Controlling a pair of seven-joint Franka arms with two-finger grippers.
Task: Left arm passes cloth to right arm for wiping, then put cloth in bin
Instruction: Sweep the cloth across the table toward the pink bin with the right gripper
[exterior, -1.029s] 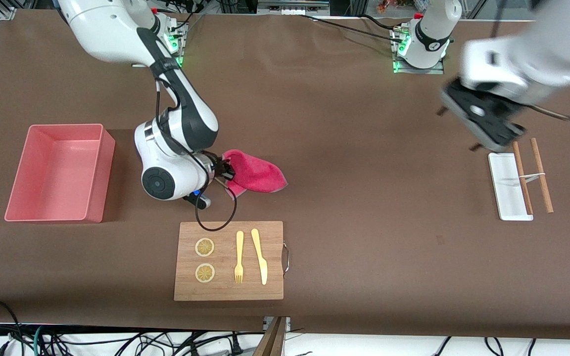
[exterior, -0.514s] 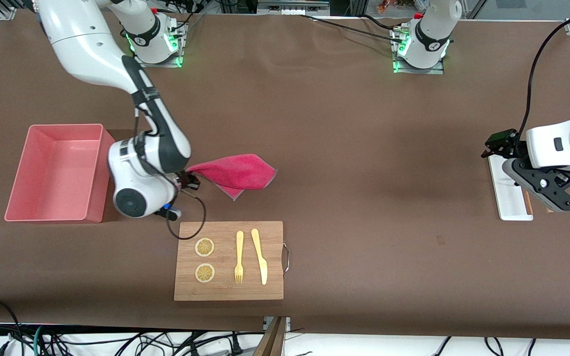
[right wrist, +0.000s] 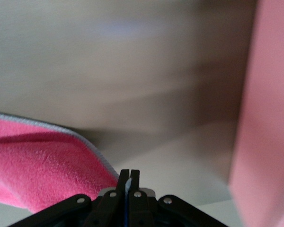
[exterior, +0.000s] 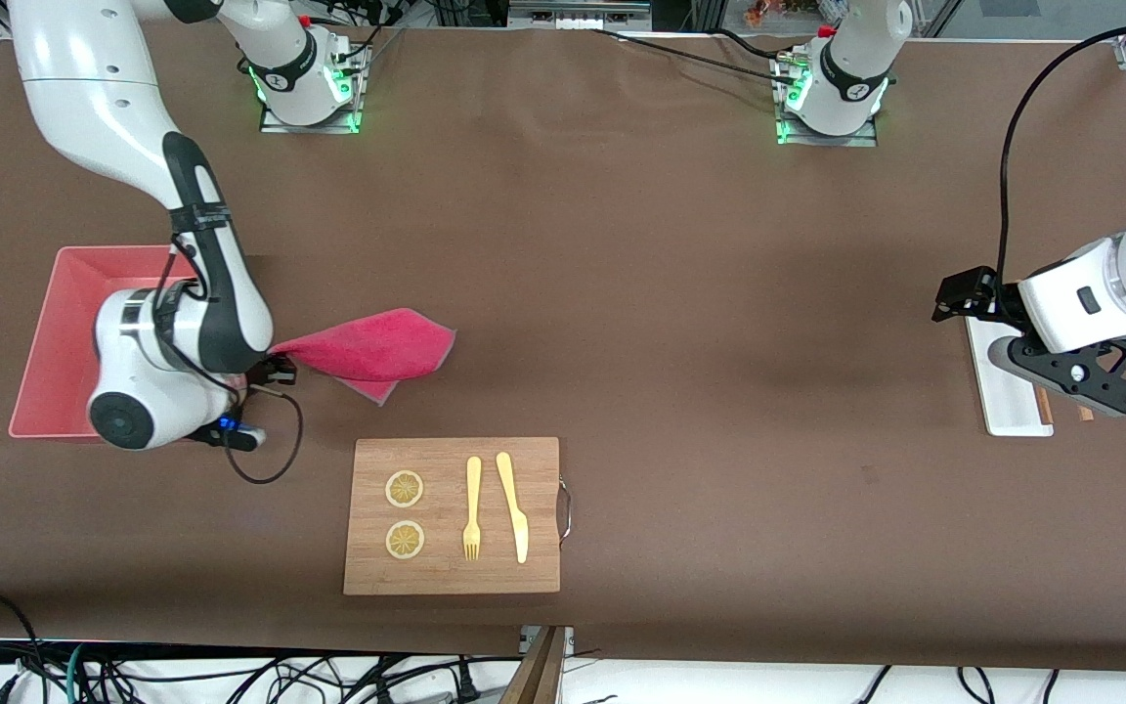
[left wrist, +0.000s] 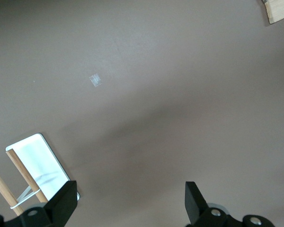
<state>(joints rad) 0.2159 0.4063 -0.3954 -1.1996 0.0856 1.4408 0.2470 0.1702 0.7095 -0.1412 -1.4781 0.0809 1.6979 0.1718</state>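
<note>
My right end effector (exterior: 275,370) was clamped on one corner of the cloth (exterior: 372,352), a soft, fuzzy magenta towel with thin grey edging, which trailed out from it low over the brown tabletop (exterior: 671,293). The salmon-pink plastic bin (exterior: 60,332), rectangular with plain smooth walls, sat just beside that end effector, partly under the wrist; the part of its inside that I could see was bare. The right wrist view showed the fingers pinched together on the cloth's edge, which the front view hid. My left end effector (left wrist: 130,201) waited, fingers spread apart, over the small white tray (exterior: 998,386) and two wooden sticks (left wrist: 23,177) beside it.
</note>
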